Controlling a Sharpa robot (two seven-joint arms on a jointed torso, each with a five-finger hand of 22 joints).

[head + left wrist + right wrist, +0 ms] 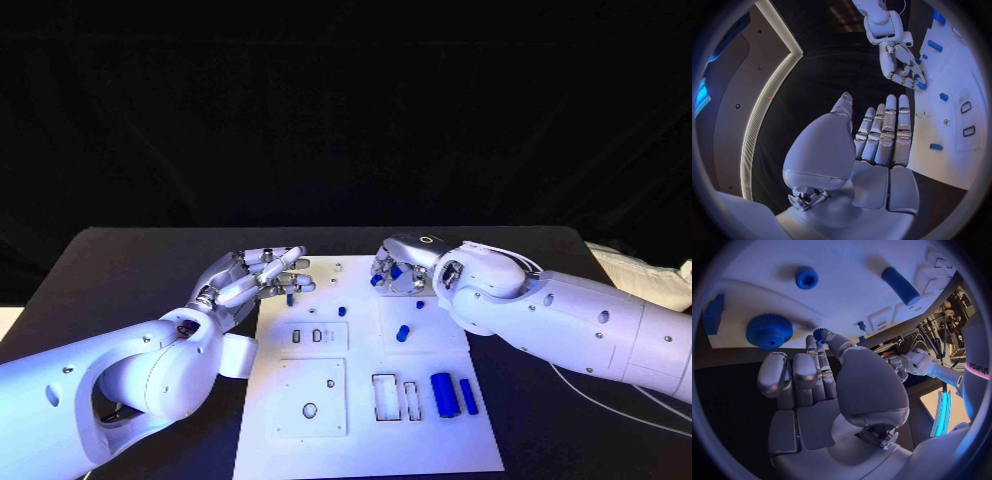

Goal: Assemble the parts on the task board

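The white task board lies mid-table. My right hand hovers over its far edge, thumb and a finger pinching a small blue toothed part. Beside those fingers a larger blue gear and a blue knob sit on the board. A short blue cylinder lies mid-board, and two long blue pieces lie at the near right. My left hand is at the board's far left corner, fingers straight and apart, holding nothing. From the left wrist, the right hand shows beyond my flat left hand.
Rectangular slots and a white square plate with an oval hole take up the board's near half. A small blue peg stands toward the far left. Black table surrounds the board; white cloth lies at the right edge.
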